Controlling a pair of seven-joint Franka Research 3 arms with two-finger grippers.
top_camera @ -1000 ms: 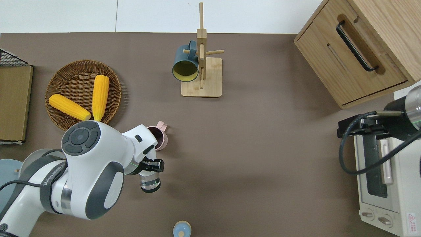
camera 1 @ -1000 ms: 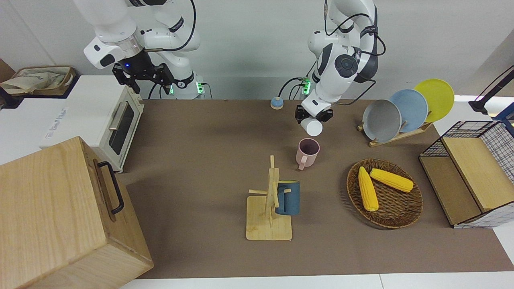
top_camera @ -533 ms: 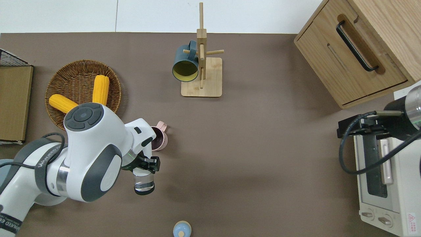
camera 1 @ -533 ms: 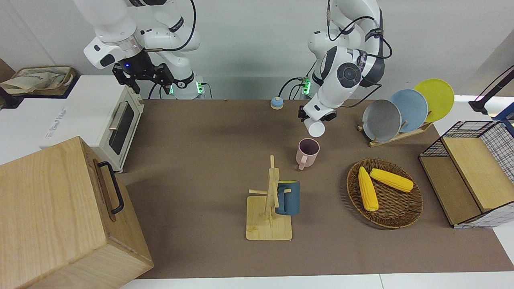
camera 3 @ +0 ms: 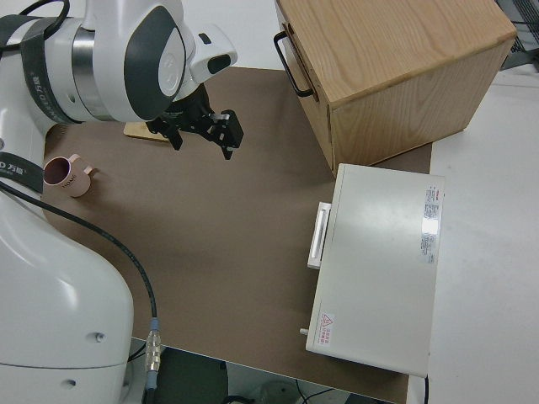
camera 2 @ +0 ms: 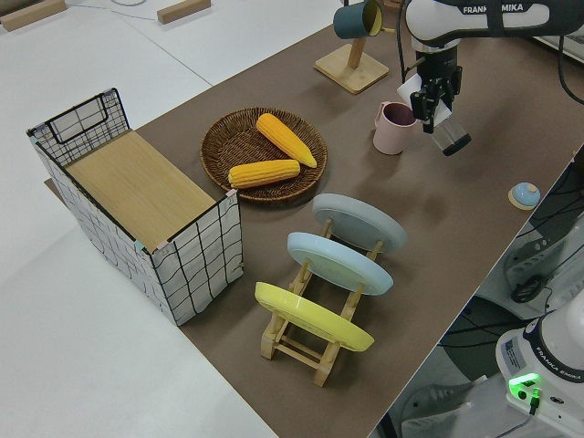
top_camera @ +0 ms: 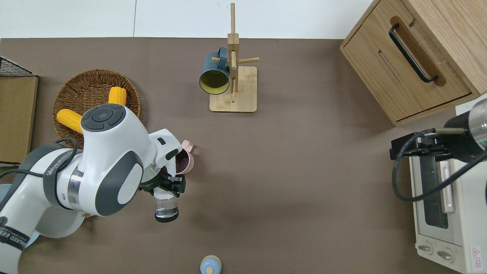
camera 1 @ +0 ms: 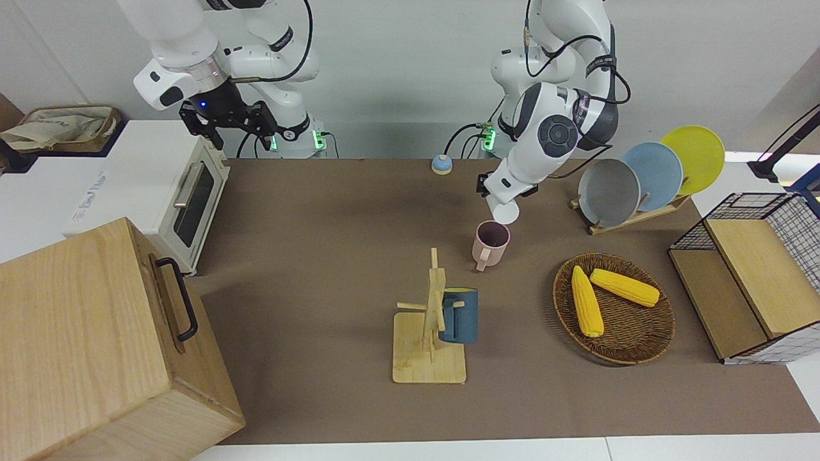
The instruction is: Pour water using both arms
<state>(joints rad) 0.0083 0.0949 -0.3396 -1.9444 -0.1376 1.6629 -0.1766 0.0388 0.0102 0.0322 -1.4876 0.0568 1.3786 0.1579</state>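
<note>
Left claw [top_camera: 166,189] grips a white-and-clear container with a black end around its body, tilted off upright; in the front view its round mouth faces the pink mug [camera 1: 490,242]. In the overhead view the container sits over bare counter [top_camera: 296,182] just nearer to the robots than the mug, with the left arm's wrist covering part of the mug's rim. The mug stands upright on the counter, handle pointing away from the robots, with a dark inside.

Right claw [camera 1: 227,121] is parked, fingers spread wide with nothing between them.

The counter has a matte brown covering. A small blue dome-shaped lid [top_camera: 210,264] with a tan knob lies nearer to the robots than the container. Farther out stands a bamboo mug rack [top_camera: 233,83] with pegs and a flat square base, with a dark blue mug [top_camera: 215,74] with a yellow inside hanging from a peg. Toward the left arm's end of the counter a round woven basket [camera 1: 634,342] carries two yellow corn cobs [camera 1: 586,301].
</note>
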